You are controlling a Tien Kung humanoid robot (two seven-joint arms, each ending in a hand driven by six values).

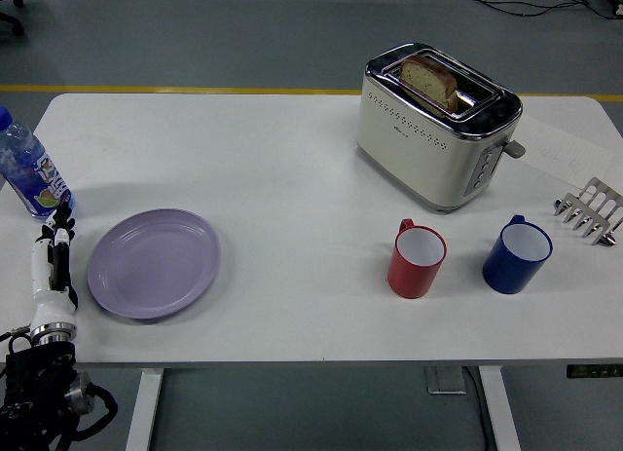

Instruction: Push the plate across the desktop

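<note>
A lilac plate [154, 263] lies flat on the white table [292, 169] at the near left. My left hand [54, 261] is just left of the plate's rim, fingers stretched straight forward and holding nothing; a narrow gap shows between it and the plate. My right hand is out of view.
A blue-capped water bottle [26, 168] stands at the left edge, just beyond my left hand. A cream toaster [436, 125] with a bread slice stands at the back right. A red mug [417, 259], a blue mug [517, 254] and a metal toast rack [589, 211] are on the right.
</note>
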